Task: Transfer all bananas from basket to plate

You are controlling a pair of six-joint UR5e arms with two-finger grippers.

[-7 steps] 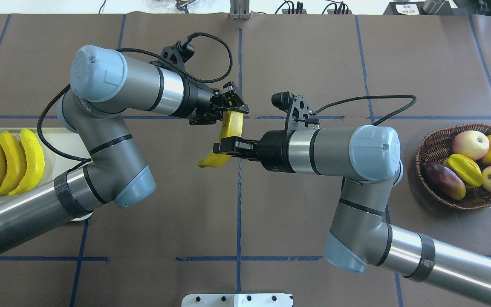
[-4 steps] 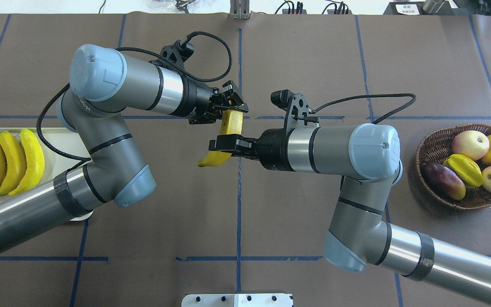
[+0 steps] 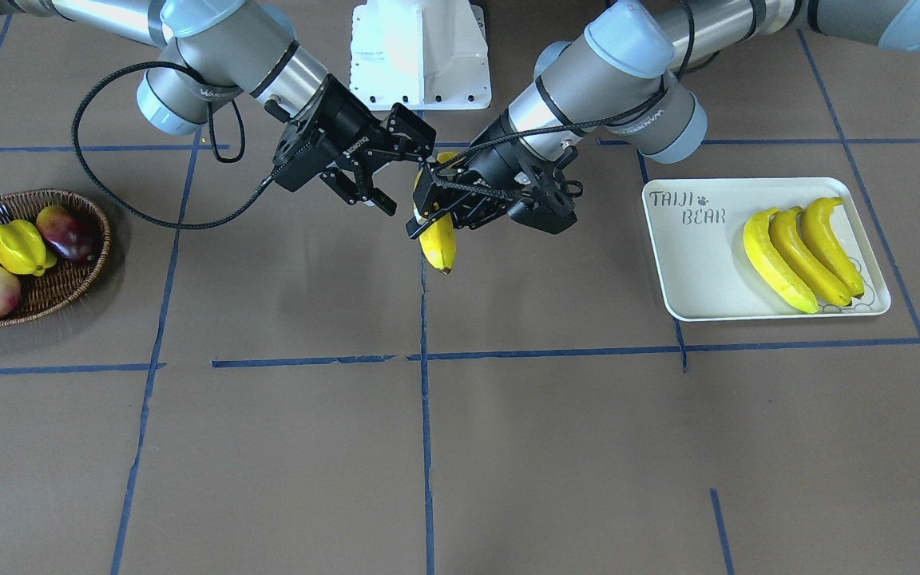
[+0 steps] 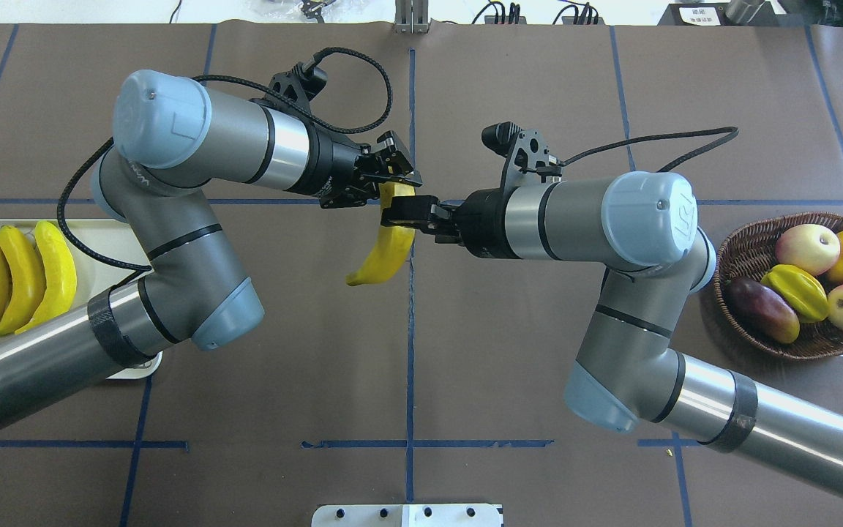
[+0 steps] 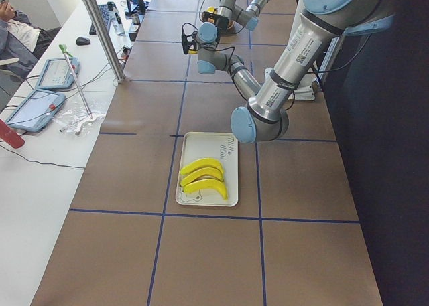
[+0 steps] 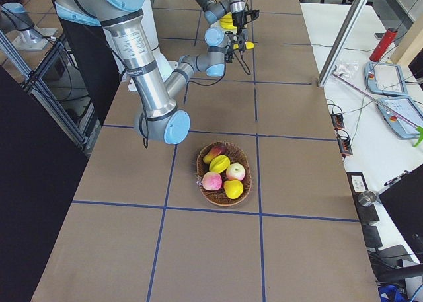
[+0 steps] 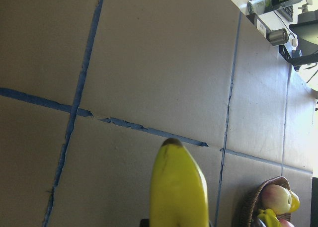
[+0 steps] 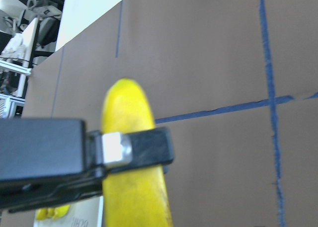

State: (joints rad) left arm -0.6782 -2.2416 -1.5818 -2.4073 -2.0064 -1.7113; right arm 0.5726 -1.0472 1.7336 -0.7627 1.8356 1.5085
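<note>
My left gripper [image 4: 391, 183] is shut on a yellow banana [image 4: 383, 252] and holds it above the table's middle. The banana sticks out roughly level on both sides of it [image 3: 438, 239]. It also shows in the left wrist view [image 7: 179, 192] and the right wrist view [image 8: 131, 117]. My right gripper [image 3: 406, 172] is open, just beside the banana and not gripping it. Three bananas [image 4: 19, 282] lie side by side on the off-white plate [image 4: 110, 234] at the left. The wicker basket [image 4: 747, 249] at the right shows no banana.
The basket holds a starfruit [image 4: 795, 291], two red-and-cream fruits, a dark purple fruit and a yellow fruit. The white robot base [image 3: 420, 56] is at the table's near edge. Blue tape lines cross the brown table. An operator sits beyond the table's far side in the exterior left view.
My right gripper has let go of the banana's middle, opened and drawn back. My left gripper keeps hold of the banana, which has shifted slightly.
</note>
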